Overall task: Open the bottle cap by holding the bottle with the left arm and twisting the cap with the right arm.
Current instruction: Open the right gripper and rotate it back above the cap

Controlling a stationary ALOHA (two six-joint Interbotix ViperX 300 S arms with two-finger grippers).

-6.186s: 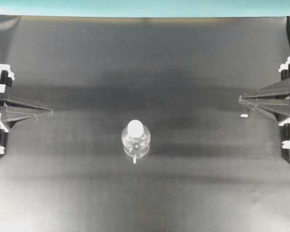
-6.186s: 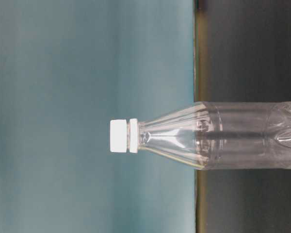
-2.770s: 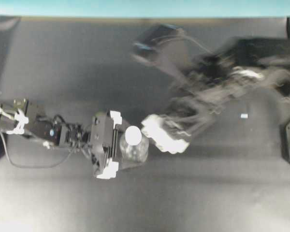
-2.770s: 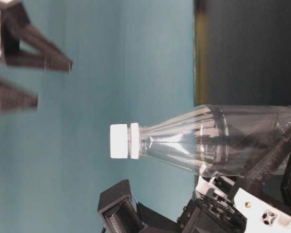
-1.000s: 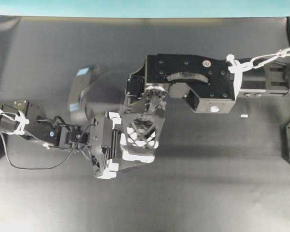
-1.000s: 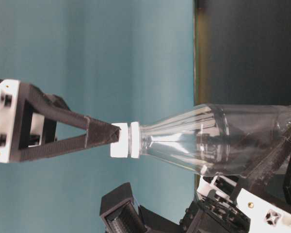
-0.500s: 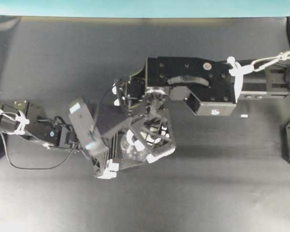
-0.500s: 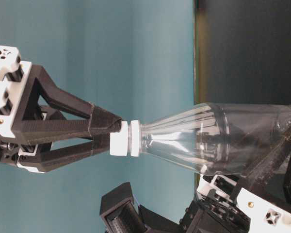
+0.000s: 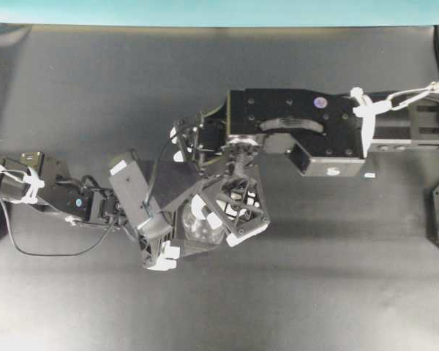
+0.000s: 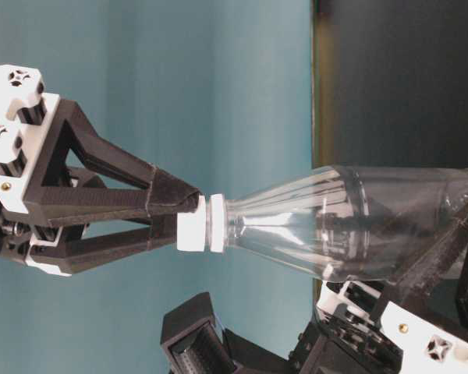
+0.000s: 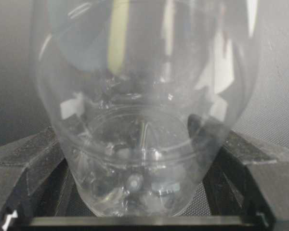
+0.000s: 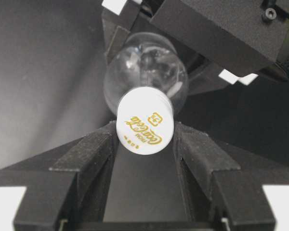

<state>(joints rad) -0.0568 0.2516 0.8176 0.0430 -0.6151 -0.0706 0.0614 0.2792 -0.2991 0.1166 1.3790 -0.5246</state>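
Note:
The clear bottle (image 9: pixel 196 230) stands upright on the black mat, its ribbed body filling the left wrist view (image 11: pixel 144 96). My left gripper (image 9: pixel 181 221) is shut on the bottle's lower body, a black finger on each side (image 11: pixel 33 161). From above, my right gripper (image 10: pixel 189 218) comes down on the white bottle cap (image 10: pixel 191 223) and is shut on it. In the right wrist view the cap (image 12: pixel 145 120), printed in gold, sits pinched between the two black fingertips (image 12: pixel 98 144). The cap sits on the neck.
The right arm's boxy wrist block (image 9: pixel 296 131) reaches in from the right above the mat (image 9: pixel 314 292). Its camera housing (image 9: pixel 135 194) overhangs the left gripper. A small white tab (image 9: pixel 369 175) lies at the right. The left arm's loose cable (image 9: pixel 29 245) trails at the left.
The right gripper has turned about the cap, still clamped on it; both its fingers now show side by side at table level. Bottle and left gripper have not moved.

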